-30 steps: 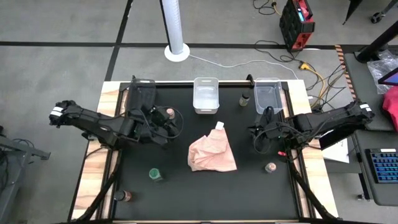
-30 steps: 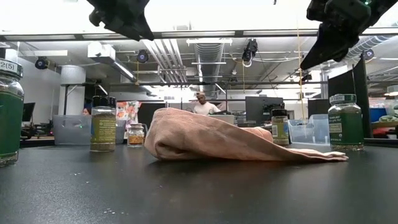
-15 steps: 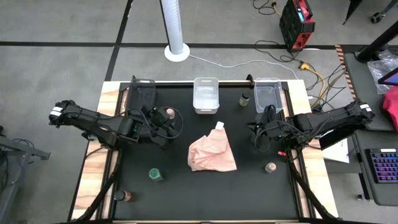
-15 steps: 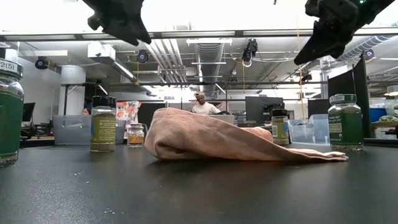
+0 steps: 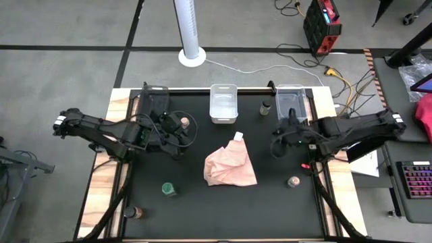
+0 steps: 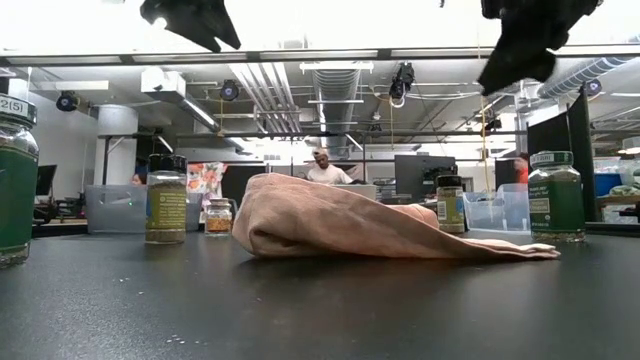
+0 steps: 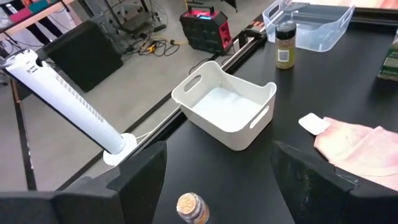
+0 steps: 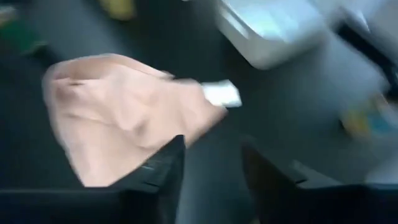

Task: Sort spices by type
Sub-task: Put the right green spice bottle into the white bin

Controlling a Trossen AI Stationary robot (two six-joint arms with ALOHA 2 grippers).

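**Two arms up, nothing picked yet**

Five jars are scattered on the tabletop [image 5: 283, 202] and neither arm holds one. Starting at the left: the left gripper [image 5: 177, 137] hangs above the mat with its fingers [image 7: 144, 180] spread and empty, and the tan-lidded jar [image 5: 183, 122] stands just ahead of them, between the two tips in the left wrist view. Beyond that jar sits the white bin [image 5: 224, 103], with nothing in it. Well behind these fingers are the green-lidded jar [image 5: 168, 189] and, at the near left edge, a brown-lidded jar [image 5: 138, 212].

In the middle lies the pink cloth [image 5: 231, 166], untouched.

Over to the right: the right gripper [image 5: 278, 146] has lifted and swung since a second ago, and its fingers [image 8: 160, 177], pressed together then, now stand parted with nothing between them. The cloth lies ahead of them. The dark-lidded jar [image 5: 266, 106] stands off to their side by the clear bin [image 5: 290, 102], and the pink-lidded jar [image 5: 293, 182] waits near the right edge. My read: the right arm is readying a pickup, sorting barely begun.
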